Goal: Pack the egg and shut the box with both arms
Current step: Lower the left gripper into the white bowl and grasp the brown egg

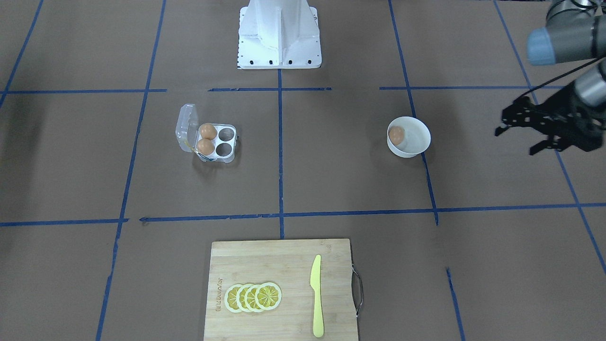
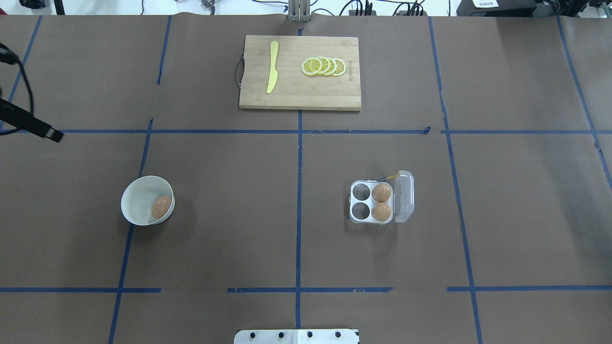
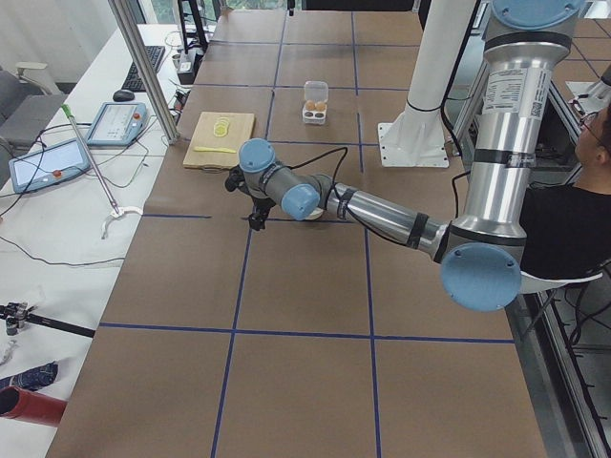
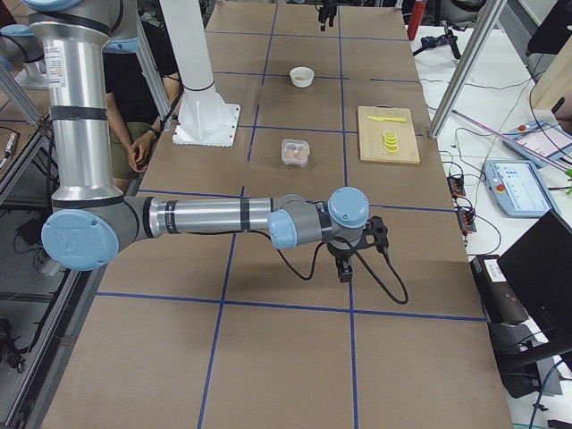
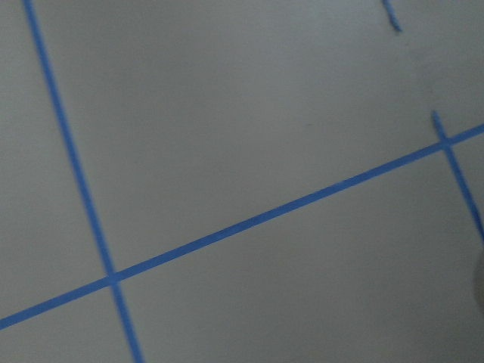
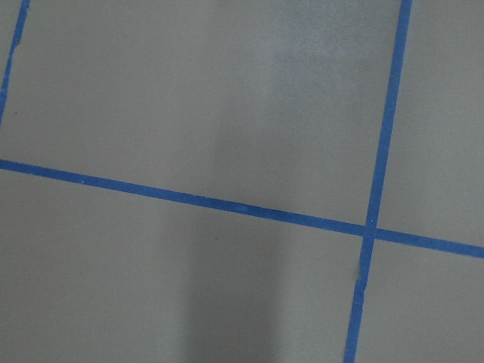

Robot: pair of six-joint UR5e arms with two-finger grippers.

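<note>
While seemingly spread, left gripper [image 1: 514,142] aloft.

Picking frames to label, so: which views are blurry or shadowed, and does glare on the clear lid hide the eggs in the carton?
Left wrist view: soft and dim, only blue tape visible. Right wrist view: sharper, with a broad shadow band running down it. Overhead view: crisp, evenly lit; the lid shows no strong glare, and both eggs in the carton read clearly.

We're seeing the left arm [image 3: 382,215] stretched out low, left gripper [image 1: 516,141] hovering with fingers spread, and the right arm [image 4: 206,216] reaching out level, right gripper [image 4: 344,268] pointing down (grip unclear).
</note>
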